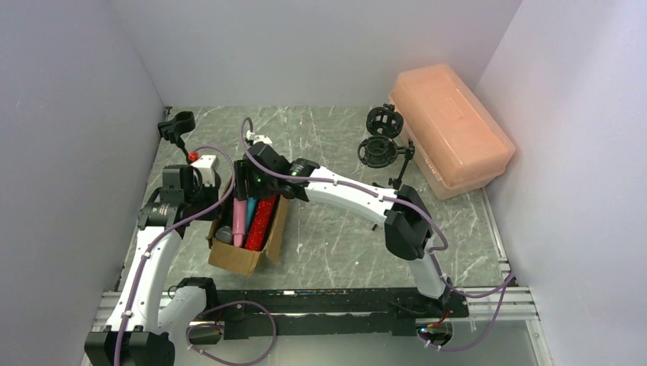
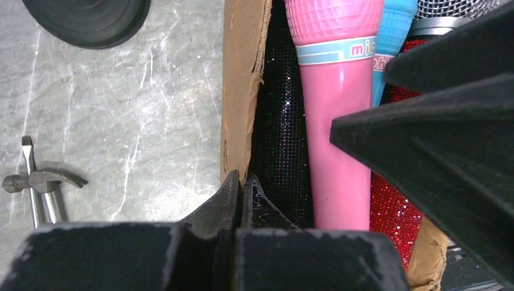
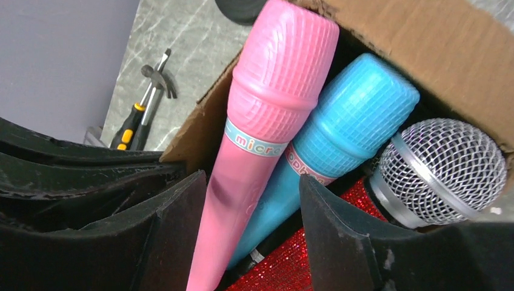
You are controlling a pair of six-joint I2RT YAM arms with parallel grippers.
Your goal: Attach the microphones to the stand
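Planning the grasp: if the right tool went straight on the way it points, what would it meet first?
Probably the pink microphone: the right tool, open, straddles its handle in the cardboard box; the blue microphone sits beside. Depth is unclear.

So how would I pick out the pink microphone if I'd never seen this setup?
Find the cardboard box on the left of the grey table. Inside, the pink microphone lies beside a blue microphone, both within the open right end effector. It is the only pink one; its neighbours are blue, red glitter and silver mesh.
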